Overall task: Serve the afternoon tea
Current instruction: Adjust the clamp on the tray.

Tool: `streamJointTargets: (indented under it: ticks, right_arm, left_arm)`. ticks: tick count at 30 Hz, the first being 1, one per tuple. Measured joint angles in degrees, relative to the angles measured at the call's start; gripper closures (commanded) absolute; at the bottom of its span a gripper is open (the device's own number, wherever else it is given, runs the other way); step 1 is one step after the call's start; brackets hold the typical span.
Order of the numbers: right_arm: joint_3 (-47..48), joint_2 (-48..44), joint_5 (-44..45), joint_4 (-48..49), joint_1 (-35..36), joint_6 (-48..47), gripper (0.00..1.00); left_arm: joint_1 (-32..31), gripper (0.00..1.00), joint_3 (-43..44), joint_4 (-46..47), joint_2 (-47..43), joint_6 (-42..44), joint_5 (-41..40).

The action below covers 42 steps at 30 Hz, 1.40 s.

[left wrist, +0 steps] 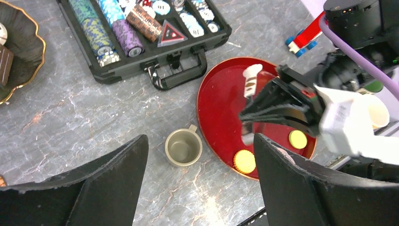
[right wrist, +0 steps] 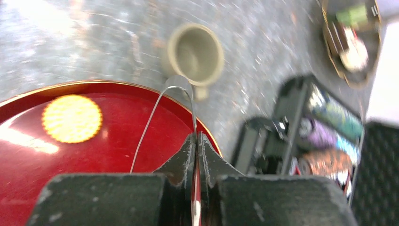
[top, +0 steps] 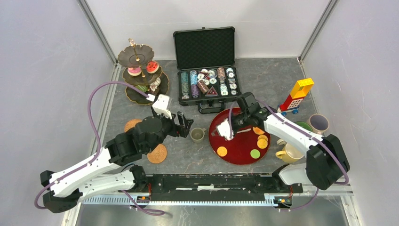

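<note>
My right gripper [top: 231, 127] is shut on a thin white and brown cake server [top: 225, 129] over the left side of the red tray [top: 239, 147]. In the right wrist view the cake server [right wrist: 178, 82] shows only as a pale curved edge running out from the gripper [right wrist: 196, 137]. Orange rounds [top: 221, 151] and a green round [top: 255, 153] lie on the tray. My left gripper [top: 187, 123] is open, just left of an olive mug [top: 197, 135] that stands upright between the jaws in the left wrist view [left wrist: 183, 148]. The three-tier stand [top: 136, 70] holds donuts at the back left.
The open case of poker chips [top: 207, 84] sits behind the tray. A block tower [top: 296, 96] stands at the back right. A yellow mug [top: 291, 153], a green mug [top: 303, 126] and a purple mug [top: 319, 123] crowd the right side. Woven coasters [top: 156, 153] lie near my left arm.
</note>
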Motion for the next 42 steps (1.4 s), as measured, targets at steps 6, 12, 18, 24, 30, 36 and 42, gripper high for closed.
streamJointTargets:
  ticks: [6, 12, 18, 24, 30, 36, 42]
  right_arm:
    - [-2.43, -0.33, -5.27, -8.79, 4.61, -18.10, 0.97]
    - [-2.71, 1.14, -3.72, -9.25, 13.92, -19.08, 0.88]
    - [-2.71, 3.58, -2.27, -7.98, 16.15, -13.46, 0.60]
    - [-2.73, 3.72, -1.40, -5.22, 16.15, -8.26, 0.02]
    - [-2.97, -1.55, 1.11, -3.02, 16.13, -2.97, 0.02]
    - [-7.06, -14.62, 1.62, 12.59, 7.21, 15.93, 0.02]
    - [-3.17, -12.72, 29.73, 23.65, -4.83, 46.75, 0.02]
  left_arm:
    - [0.00, 0.11, -3.65, -1.27, -0.46, -2.16, -0.04]
    - [0.00, 0.10, -4.92, -1.57, 0.42, -3.56, 0.52]
    - [0.00, 0.07, -4.98, -1.62, 0.70, -5.07, 0.79]
    - [0.00, 0.00, -4.98, -1.68, 1.11, -5.14, 0.70]
    - [0.00, 0.00, -4.98, -1.38, 3.43, -5.14, 0.81]
    - [0.09, 0.00, -4.98, 0.11, 5.75, -5.11, 3.37]
    - [0.46, 0.00, -4.02, 1.70, 10.47, -4.39, 11.28]
